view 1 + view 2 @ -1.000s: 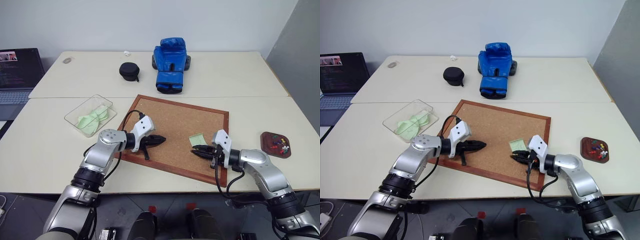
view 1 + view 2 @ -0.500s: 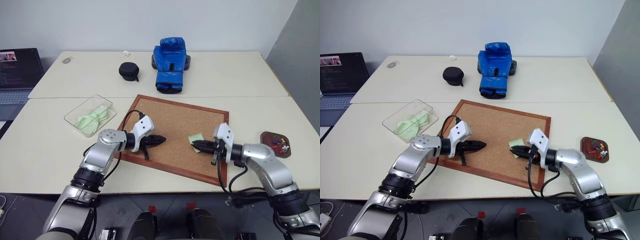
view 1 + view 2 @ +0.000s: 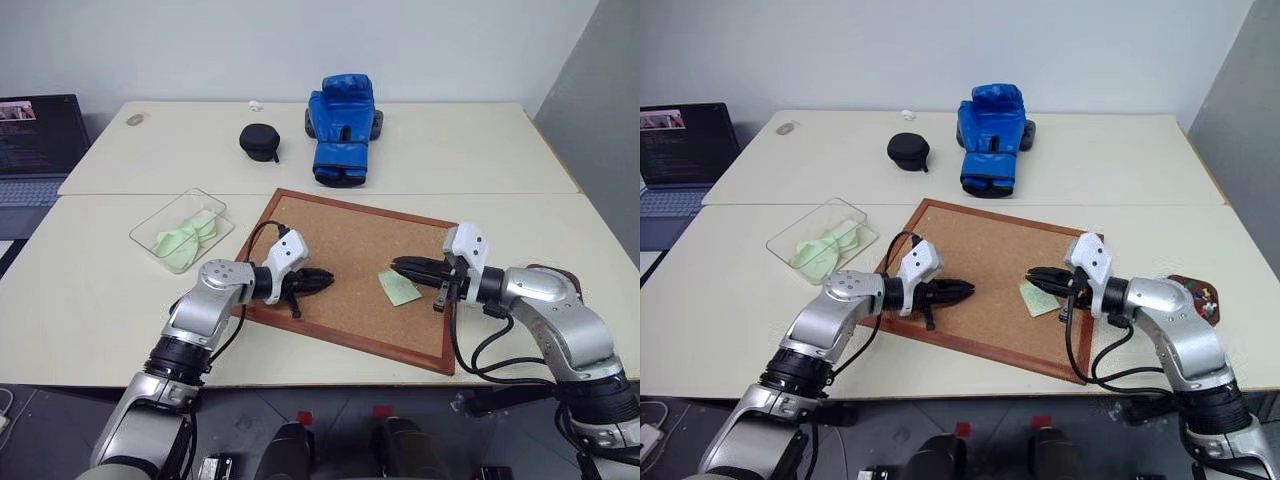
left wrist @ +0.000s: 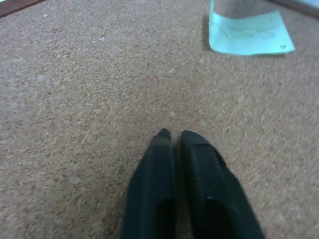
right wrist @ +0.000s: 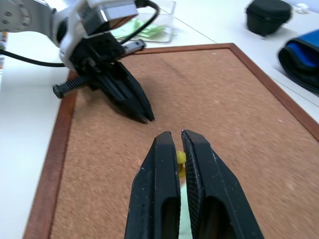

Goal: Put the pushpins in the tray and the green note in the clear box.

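Right gripper (image 5: 175, 138) jaws clenched on a yellow pushpin (image 5: 181, 158) — left gripper (image 4: 172, 135) jaws nearly closed, empty.

Even, bright, diffuse light falls from above on the pale cream tables (image 3: 120, 290), so the shadows are soft and short: a faint one lies under the black two-fingered left gripper (image 3: 326, 281) on the wood-framed brown corkboard (image 3: 350, 240), and another hugs the base of the blue padded boxing glove (image 3: 339, 128). The head views are sharp edge to edge, with only a mild sheen on the clear plastic box (image 3: 182, 230) near the table's left edge. In the right wrist view the near fingers (image 5: 162, 199) look soft and the far corners blur, while in the left wrist view the cork grain is crisp beyond the dark, slightly blurred fingers (image 4: 202, 199).
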